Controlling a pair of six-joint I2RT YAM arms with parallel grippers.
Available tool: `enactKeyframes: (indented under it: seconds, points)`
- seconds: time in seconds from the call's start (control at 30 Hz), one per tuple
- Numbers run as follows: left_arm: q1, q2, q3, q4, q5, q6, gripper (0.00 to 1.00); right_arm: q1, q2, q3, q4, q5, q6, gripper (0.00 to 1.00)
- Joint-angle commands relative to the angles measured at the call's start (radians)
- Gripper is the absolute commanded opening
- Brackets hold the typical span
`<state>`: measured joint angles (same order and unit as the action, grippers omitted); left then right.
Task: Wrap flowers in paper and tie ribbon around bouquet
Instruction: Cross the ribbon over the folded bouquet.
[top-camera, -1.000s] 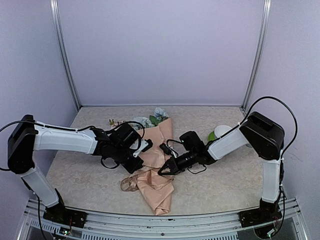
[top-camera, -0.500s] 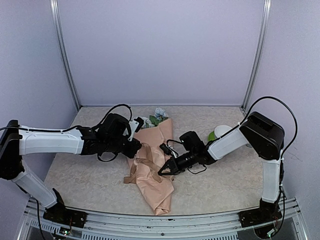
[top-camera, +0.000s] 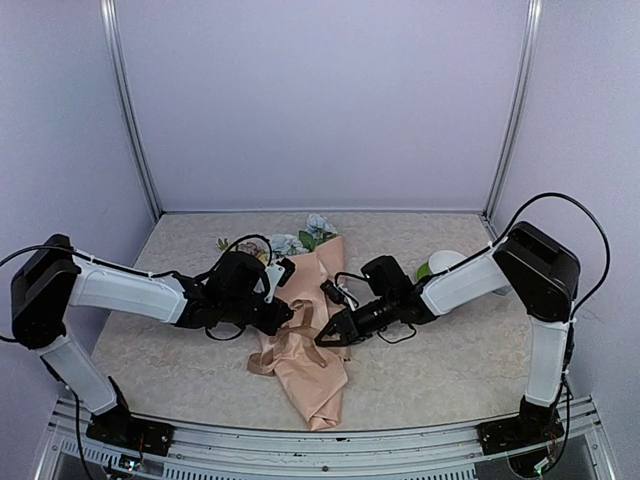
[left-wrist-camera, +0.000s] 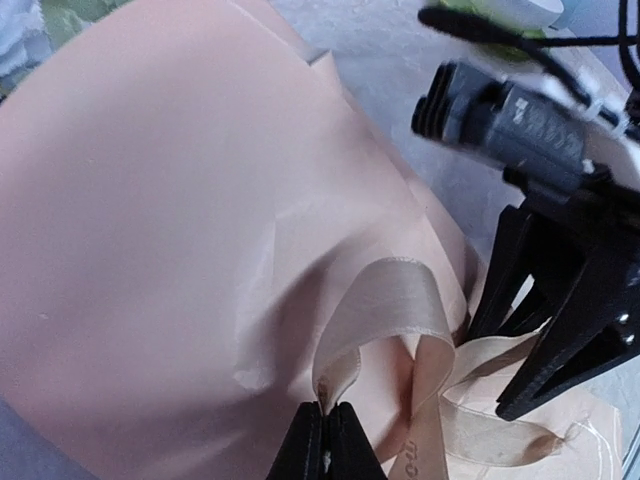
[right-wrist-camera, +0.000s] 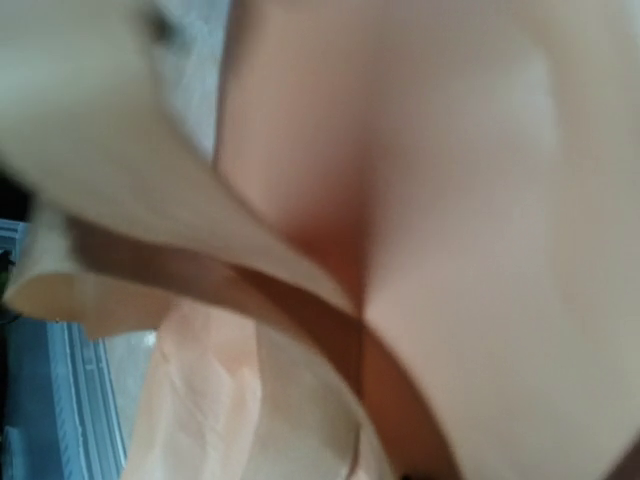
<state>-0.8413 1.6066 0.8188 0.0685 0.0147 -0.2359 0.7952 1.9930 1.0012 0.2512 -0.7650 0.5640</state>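
The bouquet (top-camera: 318, 285) lies in the middle of the bench (top-camera: 440, 375), with its wide rim toward the top of the overhead frame and its narrow tail pointing at the bottom edge. The flowers (top-camera: 308, 233), pale blue and white with green leaves, show above the rim of the peach-pink paper (top-camera: 322, 385). The beige ribbon (left-wrist-camera: 398, 292) lies in soft loops over the lower half of the cone, spilling to its left side. The left gripper (left-wrist-camera: 325, 428) reaches in from the left of the overhead frame, and its jaws are pressed together on one ribbon loop, which arches up from the tips in the left wrist view. The right gripper (top-camera: 322, 340) comes in from the right, low over the cone just beside the ribbon. At the right of the left wrist view its jaws stand spread, with a ribbon strand running toward the gap. The right wrist view is blurred and shows paper and a darker ribbon strip close up, with the table and its metal edge rail at the left.
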Motion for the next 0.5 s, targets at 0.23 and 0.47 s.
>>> enactKeyframes:
  seconds: [0.23,0.47]
  points:
    - [0.001,0.192,0.029,0.112,0.115,-0.054,0.05,-0.045,-0.149,-0.020,-0.135,0.080,-0.065,0.41]
    - [0.004,0.210,0.032,0.111,0.125,-0.046,0.05,-0.074,-0.293,0.046,-0.319,0.258,-0.149,0.41]
